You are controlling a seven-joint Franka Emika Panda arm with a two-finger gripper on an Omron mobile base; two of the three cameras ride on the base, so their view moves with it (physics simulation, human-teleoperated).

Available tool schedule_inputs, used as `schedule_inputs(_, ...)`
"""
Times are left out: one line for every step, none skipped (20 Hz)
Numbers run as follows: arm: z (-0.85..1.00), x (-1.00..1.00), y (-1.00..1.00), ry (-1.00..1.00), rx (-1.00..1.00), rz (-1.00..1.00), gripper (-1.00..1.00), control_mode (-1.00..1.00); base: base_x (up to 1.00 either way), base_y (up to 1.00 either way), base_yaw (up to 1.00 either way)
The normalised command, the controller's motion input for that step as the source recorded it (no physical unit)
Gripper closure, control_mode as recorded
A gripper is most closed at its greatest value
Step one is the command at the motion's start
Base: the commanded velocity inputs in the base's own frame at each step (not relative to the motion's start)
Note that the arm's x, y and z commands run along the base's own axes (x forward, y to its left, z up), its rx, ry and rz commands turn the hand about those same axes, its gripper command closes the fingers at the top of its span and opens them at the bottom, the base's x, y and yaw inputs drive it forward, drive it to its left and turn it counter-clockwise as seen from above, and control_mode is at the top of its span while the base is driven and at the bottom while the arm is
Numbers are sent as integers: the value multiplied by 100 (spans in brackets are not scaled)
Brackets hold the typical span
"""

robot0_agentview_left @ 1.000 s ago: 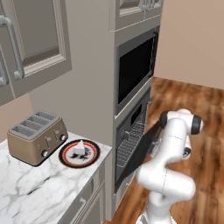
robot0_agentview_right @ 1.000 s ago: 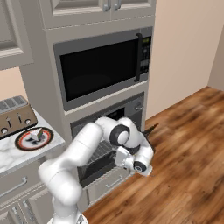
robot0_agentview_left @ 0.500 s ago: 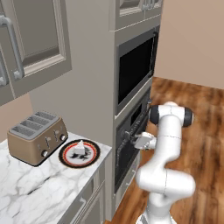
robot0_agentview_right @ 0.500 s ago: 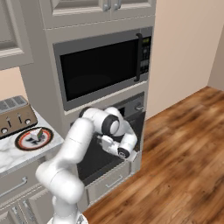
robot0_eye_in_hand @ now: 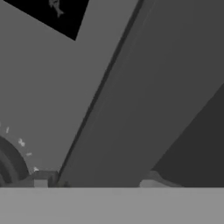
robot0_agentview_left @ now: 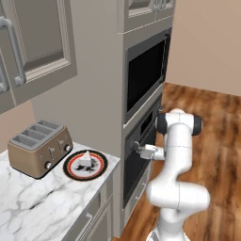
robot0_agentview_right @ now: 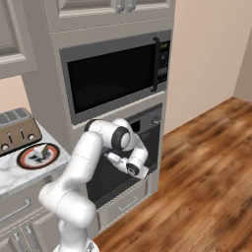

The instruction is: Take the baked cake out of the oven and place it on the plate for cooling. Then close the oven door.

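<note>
Baked cake (robot0_agentview_left: 85,158) sat on plate (robot0_agentview_left: 85,165) on counter (robot0_agentview_left: 42,197), beside toaster (robot0_agentview_left: 38,148); that step judged done. Oven door (robot0_agentview_right: 125,157), hanging open a second earlier, had swung up near shut against oven (robot0_agentview_left: 141,157). Gripper (robot0_agentview_left: 137,148) pressed at door front near the knob; whether spread or pinching, cannot tell. Door closing judged almost finished

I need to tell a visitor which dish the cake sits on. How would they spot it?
Look at the marble counter left of the oven. Beside the toaster lies a round plate, its black rim, red-orange ring and white centre marking it out.
</note>
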Motion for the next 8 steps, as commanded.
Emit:
schedule_inputs(13,0,79,-19,0,0,-100,-100,0,0,0)
schedule_inputs(12,0,59,-15,2,0,-100,-100,0,0,0)
schedule_inputs(10,-6,36,-9,4,0,-100,-100,0,0,0)
schedule_inputs(4,-20,2,-1,5,-3,-100,-100,0,0,0)
schedule_inputs(0,-12,0,0,3,-4,-100,-100,0,0,0)
schedule_inputs(0,-11,0,0,0,-1,-100,-100,0,0,0)
schedule_inputs(0,-7,0,0,0,0,-100,-100,0,0,0)
schedule_inputs(0,0,0,0,2,0,-100,-100,0,0,0)
